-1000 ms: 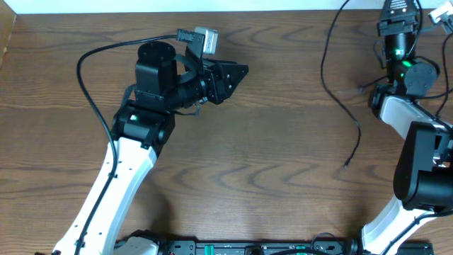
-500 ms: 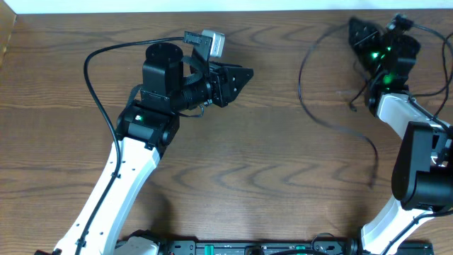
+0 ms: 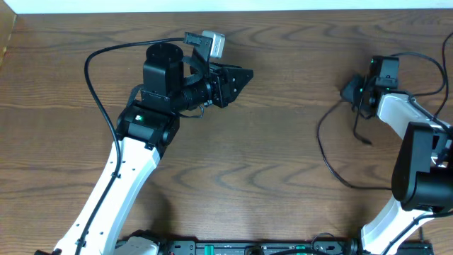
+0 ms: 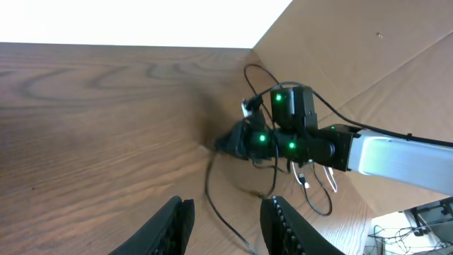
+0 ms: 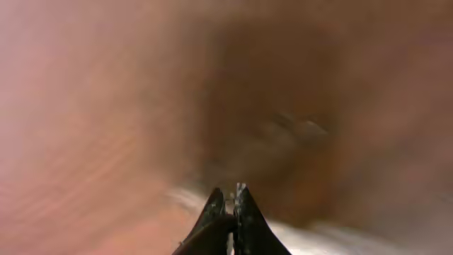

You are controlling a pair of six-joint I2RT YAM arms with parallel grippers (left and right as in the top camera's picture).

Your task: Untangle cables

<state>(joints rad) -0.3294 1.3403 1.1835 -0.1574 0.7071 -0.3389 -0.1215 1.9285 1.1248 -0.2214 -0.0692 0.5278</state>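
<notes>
**Right tool gripping cable, left tool standing empty**

Nearest the robot's base, a thin black cable (image 3: 318,140) is lying in a loose curve on the brown wood-grain worktop (image 3: 233,170), at the right side. From there it is rising to the right tool (image 3: 349,91), whose jaws are pressing together on it. The right wrist view is blurring almost everything, showing only two dark tips meeting. A short free end of the cable is dangling just beside that tool. Farther back and well apart, towards the worktop's middle, the left tool (image 4: 226,223) is pointing at the right arm, its jaws standing partly apart and holding nothing.
</notes>
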